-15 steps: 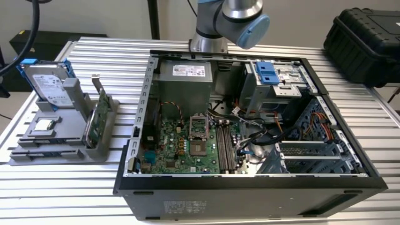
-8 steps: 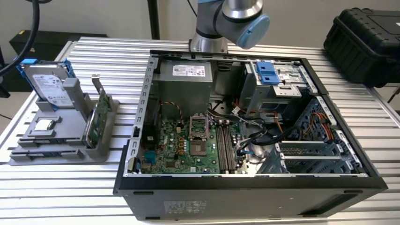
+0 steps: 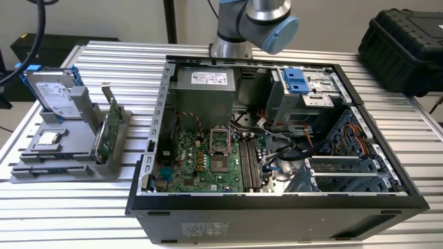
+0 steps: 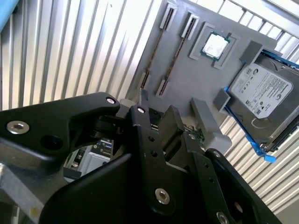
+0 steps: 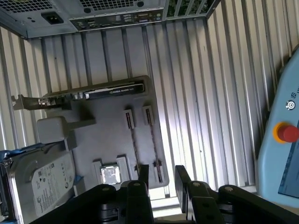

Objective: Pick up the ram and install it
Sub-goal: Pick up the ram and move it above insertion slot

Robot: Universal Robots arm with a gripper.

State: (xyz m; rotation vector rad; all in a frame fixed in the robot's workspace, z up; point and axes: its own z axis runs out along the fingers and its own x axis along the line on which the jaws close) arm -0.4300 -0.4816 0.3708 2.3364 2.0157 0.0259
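Spanning the whole scene is a ribbed metal table (image 3: 104,57). On it, well away from the gripper, lies an open computer case (image 3: 277,212) with its board and long memory slots (image 3: 249,163) exposed. The arm (image 3: 256,21) rises behind the case in the exterior view.

A grey holder (image 5: 107,126) sits on the table beneath the gripper (image 5: 162,169), which hangs above it without touching. Its two black fingers (image 5: 143,175) are spread, with a clear gap between them and nothing in it.

A hard drive (image 5: 39,182) in blue rails leans on the holder, off to one side of the gripper. A green card (image 5: 112,90) with a metal bracket stands on edge along the side of the holder farthest from the fingertips, towards the case.

The ram (image 5: 135,144) is a thin dark strip standing on edge between grey end clips, and a second strip (image 5: 154,144) like it runs parallel just beside it. Of all the parts, these two lie closest to the fingertips, with one end of each nearly below them. A small square processor chip (image 5: 110,175) rests flat in its pocket between the ram and the hard drive.
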